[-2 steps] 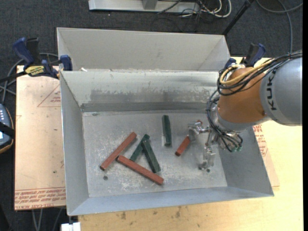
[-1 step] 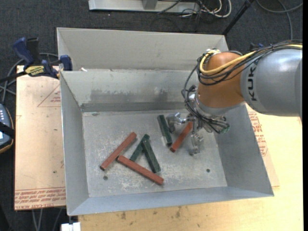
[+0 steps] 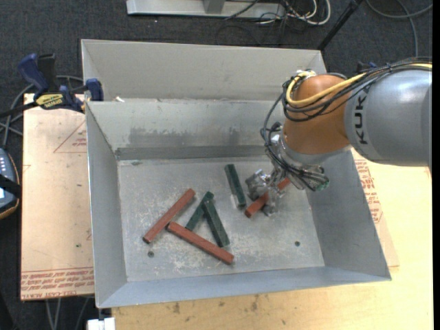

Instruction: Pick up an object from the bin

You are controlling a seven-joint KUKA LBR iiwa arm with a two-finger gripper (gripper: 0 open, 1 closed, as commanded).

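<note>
Reaching in from the right of the frame, the arm (image 3: 388,119) with its orange wrist cover (image 3: 316,119) holds the end effector (image 3: 267,196) low over the right-centre of the floor of the bin (image 3: 103,191). Its fingers are clenched on a short red bar (image 3: 255,209), which shows at the lower left of the fingers and again as a reddish tip at their upper right (whether it rests on the floor or hangs clear of it I cannot tell). Just left of the fingers lies a dark green bar (image 3: 236,185), slanting from upper left to lower right. Further left, mid-floor and well apart from the end effector, four more pieces lie clustered: a long red stick (image 3: 169,216), a lower red stick (image 3: 201,243), and a pair of green sticks (image 3: 215,224) meeting at their upper ends.
</note>
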